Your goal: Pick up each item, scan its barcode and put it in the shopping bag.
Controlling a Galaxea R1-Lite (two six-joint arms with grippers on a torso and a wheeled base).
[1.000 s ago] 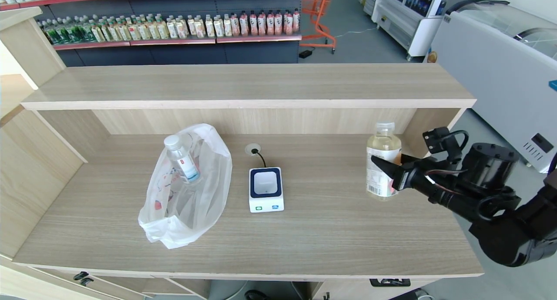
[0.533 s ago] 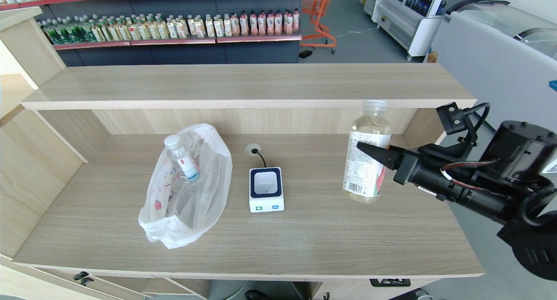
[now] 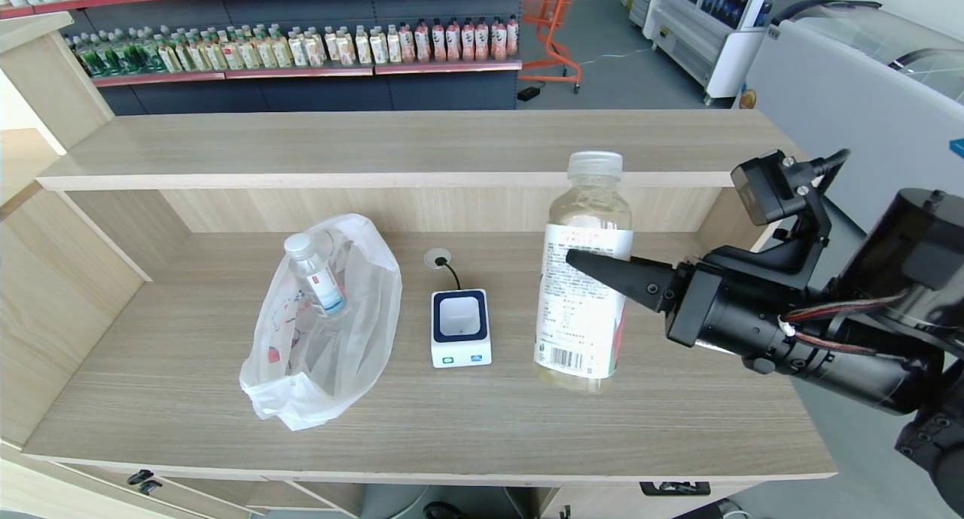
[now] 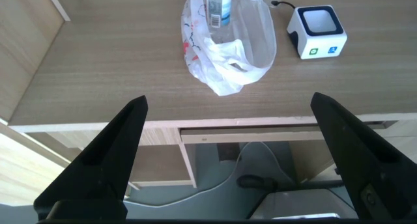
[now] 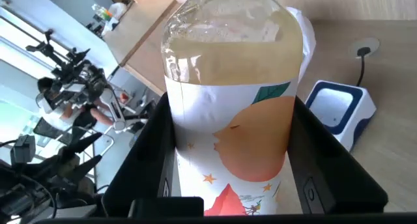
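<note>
My right gripper (image 3: 602, 274) is shut on a tall juice bottle (image 3: 581, 278) with pale yellow drink and a white label, held upright above the counter just right of the scanner (image 3: 460, 328). Its barcode faces front, low on the label. In the right wrist view the bottle (image 5: 231, 113) sits between the two black fingers (image 5: 150, 165), and the scanner (image 5: 340, 107) lies beyond it. A white plastic shopping bag (image 3: 324, 331) stands open left of the scanner, with a clear water bottle (image 3: 312, 274) leaning inside. My left gripper (image 4: 228, 159) hangs open higher than the counter's front edge, holding nothing.
The scanner's cable runs to a grommet hole (image 3: 437, 258) at the back of the wooden counter (image 3: 527, 413). A raised ledge (image 3: 422, 150) borders the counter behind, a side wall closes it on the left. Drink shelves stand far behind.
My right gripper has lifted the juice bottle off the counter's right end and carried it left and toward me, close to the scanner. Bag and water bottle have not moved.
</note>
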